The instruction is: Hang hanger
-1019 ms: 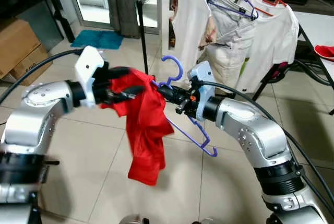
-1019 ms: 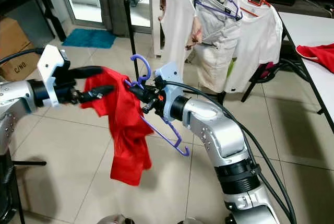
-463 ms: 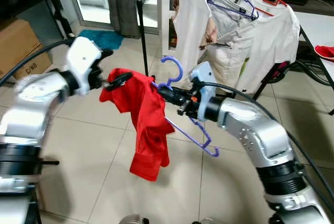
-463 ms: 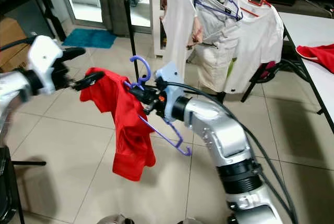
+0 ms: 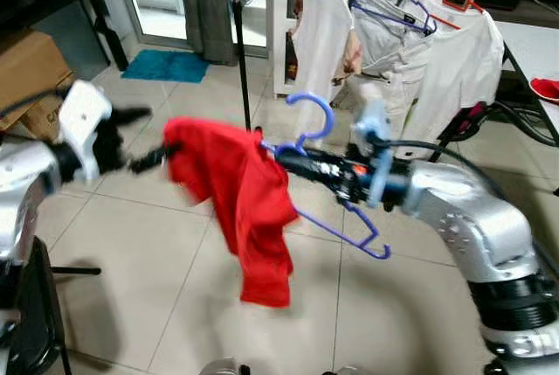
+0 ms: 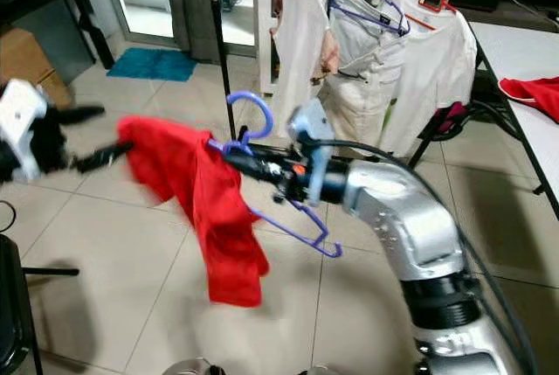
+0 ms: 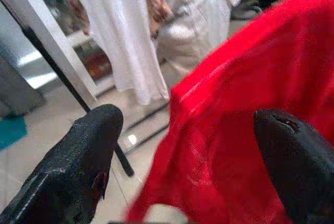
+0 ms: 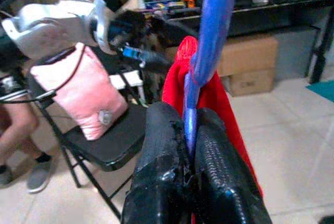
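A purple hanger (image 8: 211, 36) carries a red shirt (image 5: 249, 191) that droops from its left end toward the floor. My right gripper (image 5: 293, 156) is shut on the hanger just below its hook and holds it out in mid-air over the tiled floor. In the right wrist view the two fingers (image 8: 162, 145) press the purple neck between them. My left gripper (image 5: 144, 137) is open, a little to the left of the shirt, with one finger still reaching onto its edge. The left wrist view has the red cloth (image 7: 245, 104) beyond the spread fingertips.
A clothes rack with white shirts (image 5: 437, 52) on purple and red hangers stands behind, its black pole (image 5: 240, 43) just past the red shirt. Cardboard boxes (image 5: 31, 60) and a teal mat (image 5: 166, 66) lie at left. A black chair with a pink bag (image 8: 78, 93) stands beside a seated person's legs (image 8: 15, 130).
My left gripper has let go of the red shirt and drawn back to the left. The right arm has stretched out, lifting the hanger slightly.
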`<state>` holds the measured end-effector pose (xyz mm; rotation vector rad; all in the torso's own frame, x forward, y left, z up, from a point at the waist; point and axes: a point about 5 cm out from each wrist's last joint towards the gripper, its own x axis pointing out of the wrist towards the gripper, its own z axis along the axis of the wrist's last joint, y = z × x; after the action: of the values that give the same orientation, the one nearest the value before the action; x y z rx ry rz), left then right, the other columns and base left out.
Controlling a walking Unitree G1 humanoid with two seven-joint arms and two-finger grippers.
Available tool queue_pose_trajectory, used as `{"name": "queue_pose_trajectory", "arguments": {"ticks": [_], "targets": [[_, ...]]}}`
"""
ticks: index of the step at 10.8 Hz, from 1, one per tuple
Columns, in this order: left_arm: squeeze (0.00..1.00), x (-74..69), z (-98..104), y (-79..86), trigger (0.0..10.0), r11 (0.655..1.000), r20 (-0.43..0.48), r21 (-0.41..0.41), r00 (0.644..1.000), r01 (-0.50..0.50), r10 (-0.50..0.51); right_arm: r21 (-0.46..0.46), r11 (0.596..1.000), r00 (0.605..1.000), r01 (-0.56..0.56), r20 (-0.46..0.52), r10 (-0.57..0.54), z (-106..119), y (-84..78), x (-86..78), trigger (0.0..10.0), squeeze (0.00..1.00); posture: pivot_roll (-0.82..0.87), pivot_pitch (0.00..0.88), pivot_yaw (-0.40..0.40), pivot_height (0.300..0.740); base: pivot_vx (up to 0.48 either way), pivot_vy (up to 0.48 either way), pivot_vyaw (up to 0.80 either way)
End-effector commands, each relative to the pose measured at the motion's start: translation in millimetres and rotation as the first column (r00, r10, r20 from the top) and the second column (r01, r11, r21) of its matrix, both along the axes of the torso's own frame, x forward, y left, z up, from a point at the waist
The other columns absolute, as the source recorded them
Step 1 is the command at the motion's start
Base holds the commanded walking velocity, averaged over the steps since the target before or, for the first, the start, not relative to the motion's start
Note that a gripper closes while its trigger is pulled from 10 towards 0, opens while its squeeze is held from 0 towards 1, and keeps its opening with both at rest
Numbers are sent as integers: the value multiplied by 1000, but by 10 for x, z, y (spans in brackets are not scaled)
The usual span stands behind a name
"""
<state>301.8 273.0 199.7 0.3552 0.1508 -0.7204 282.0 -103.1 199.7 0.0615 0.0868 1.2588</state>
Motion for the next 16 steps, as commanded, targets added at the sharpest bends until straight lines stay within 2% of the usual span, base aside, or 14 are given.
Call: {"name": "queue_pose_trajectory", "arguments": {"ticks": [1, 2, 3, 4, 6, 10, 16], "targets": [[0, -17, -23, 31, 6588, 1000, -26, 21, 1000, 10, -10, 48, 997, 997, -60, 58, 57, 132, -9, -61, 10000, 0, -7, 13, 31, 740, 0, 0, 0], [0, -23, -54, 37, 5255, 1000, -33, 24, 999, 18, -17, 52, 994, 994, -91, 58, 88, 140, -17, -91, 10000, 0, -7, 13, 31, 740, 0, 0, 0], [0, -40, -104, -7, 1373, 998, -59, 1, 996, 65, -64, 48, 991, 991, -124, 56, 121, 135, -24, -125, 10000, 0, -12, 14, 34, 740, 0, 0, 0], [0, -63, -135, -84, 0, 994, -82, -25, 990, 110, -111, 40, 991, 990, -130, 55, 128, 128, -34, -131, 10000, 0, -12, 14, 34, 740, 0, 0, 0], [0, -91, -162, -145, 0, 989, -104, -45, 984, 143, -147, 35, 990, 990, -134, 53, 132, 121, -46, -134, 10000, 0, -13, 15, 35, 740, 0, 0, 0], [0, -156, -164, -151, 0, 984, -133, -62, 976, 165, -172, 29, 988, 988, -149, 49, 148, 111, -38, -141, 10000, 0, -8, 16, 28, 740, 0, 0, 0], [0, -143, -118, -94, 0, 991, -131, -73, 984, 108, -117, 28, 984, 984, -175, 37, 174, 94, -42, -177, 10000, 0, -7, 11, 29, 740, 0, 0, 0]]}}
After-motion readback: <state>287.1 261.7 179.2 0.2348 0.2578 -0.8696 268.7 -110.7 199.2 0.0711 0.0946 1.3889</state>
